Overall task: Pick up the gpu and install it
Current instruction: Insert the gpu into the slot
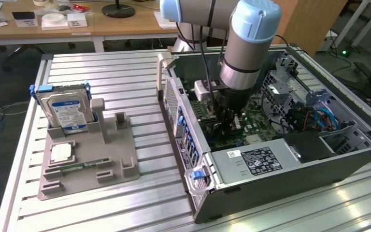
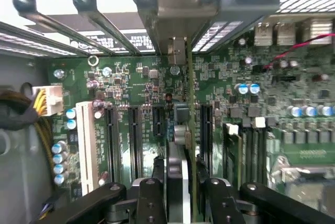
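Reaching straight down into the case (image 1: 340,159), claw (image 2: 180,195) (narrowly parted) straddles the gpu (image 2: 178,156).

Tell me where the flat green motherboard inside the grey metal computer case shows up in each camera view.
Exterior view: the flat green motherboard lies at the bottom of the open grey metal computer case, toward the exterior view's right, under the arm.
Wrist view: the motherboard spreads across the picture, dark slots running along it.
Shared landmark: the black gripper, just over the board in both.
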`<state>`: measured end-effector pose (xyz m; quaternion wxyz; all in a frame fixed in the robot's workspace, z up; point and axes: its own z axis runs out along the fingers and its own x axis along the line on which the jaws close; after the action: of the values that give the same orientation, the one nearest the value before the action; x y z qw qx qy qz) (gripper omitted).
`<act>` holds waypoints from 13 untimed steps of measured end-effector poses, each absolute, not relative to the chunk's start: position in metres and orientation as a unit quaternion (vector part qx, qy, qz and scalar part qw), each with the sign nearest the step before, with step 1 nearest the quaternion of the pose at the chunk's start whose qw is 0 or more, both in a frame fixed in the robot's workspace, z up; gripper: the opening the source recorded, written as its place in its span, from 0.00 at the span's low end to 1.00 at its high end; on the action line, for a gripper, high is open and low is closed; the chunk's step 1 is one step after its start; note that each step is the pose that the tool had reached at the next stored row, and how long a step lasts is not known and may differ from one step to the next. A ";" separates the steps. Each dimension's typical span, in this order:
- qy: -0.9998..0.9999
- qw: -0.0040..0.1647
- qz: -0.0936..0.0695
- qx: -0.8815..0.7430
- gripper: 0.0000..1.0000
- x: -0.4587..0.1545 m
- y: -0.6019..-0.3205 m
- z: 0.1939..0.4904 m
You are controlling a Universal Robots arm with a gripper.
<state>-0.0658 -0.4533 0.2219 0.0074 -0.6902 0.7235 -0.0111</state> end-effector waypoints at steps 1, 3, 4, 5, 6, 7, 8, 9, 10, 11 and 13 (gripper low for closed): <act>0.723 0.007 -0.011 -0.690 0.35 -0.066 -0.453 0.226; 0.723 0.007 -0.011 -0.690 0.35 -0.066 -0.453 0.235; 0.723 0.007 -0.011 -0.690 0.35 -0.066 -0.453 0.240; 0.723 0.007 -0.011 -0.690 0.35 -0.066 -0.453 0.245; 0.723 0.007 -0.011 -0.690 0.35 -0.066 -0.453 0.249; 0.723 0.007 -0.011 -0.690 0.35 -0.066 -0.453 0.254; 0.723 0.007 -0.011 -0.690 0.35 -0.066 -0.453 0.258; 0.723 0.007 -0.011 -0.690 0.35 -0.066 -0.453 0.263; 0.723 0.007 -0.011 -0.690 0.35 -0.066 -0.453 0.267; 0.723 0.007 -0.011 -0.690 0.35 -0.066 -0.453 0.272; 0.723 0.008 -0.011 -0.690 0.35 -0.066 -0.453 0.277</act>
<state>-0.0657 -0.4533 0.2772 0.0075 -0.6903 0.7234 -0.0112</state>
